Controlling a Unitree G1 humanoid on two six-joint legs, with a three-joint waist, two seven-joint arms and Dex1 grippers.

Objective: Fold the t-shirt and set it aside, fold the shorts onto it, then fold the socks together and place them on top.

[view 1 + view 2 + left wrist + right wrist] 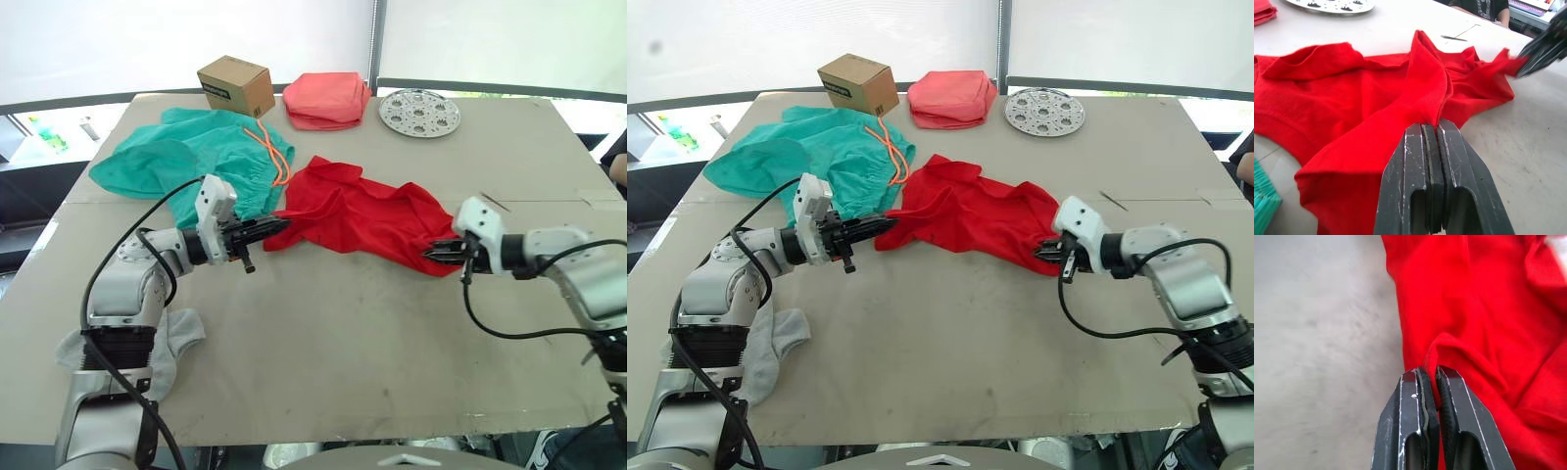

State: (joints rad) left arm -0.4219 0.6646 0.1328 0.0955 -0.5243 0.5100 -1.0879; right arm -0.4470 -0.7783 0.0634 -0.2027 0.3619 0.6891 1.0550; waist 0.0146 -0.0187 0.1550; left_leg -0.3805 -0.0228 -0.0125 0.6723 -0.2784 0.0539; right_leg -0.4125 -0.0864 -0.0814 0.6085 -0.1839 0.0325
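Nearest the robot, a grey sock (171,338) lies on the worktop (343,362) under the left arm. Mid-worktop, the red t-shirt (362,215) stretches crumpled left to right, its long axis spanning between both hands: the left hand (277,228) clenched on its left end, the right hand (438,252) clenched on its right end. Beyond lie the teal shorts (186,157), touching the t-shirt's far-left edge.

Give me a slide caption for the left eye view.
Both grippers, left and right, pinch opposite ends of the crumpled red t-shirt on the table.
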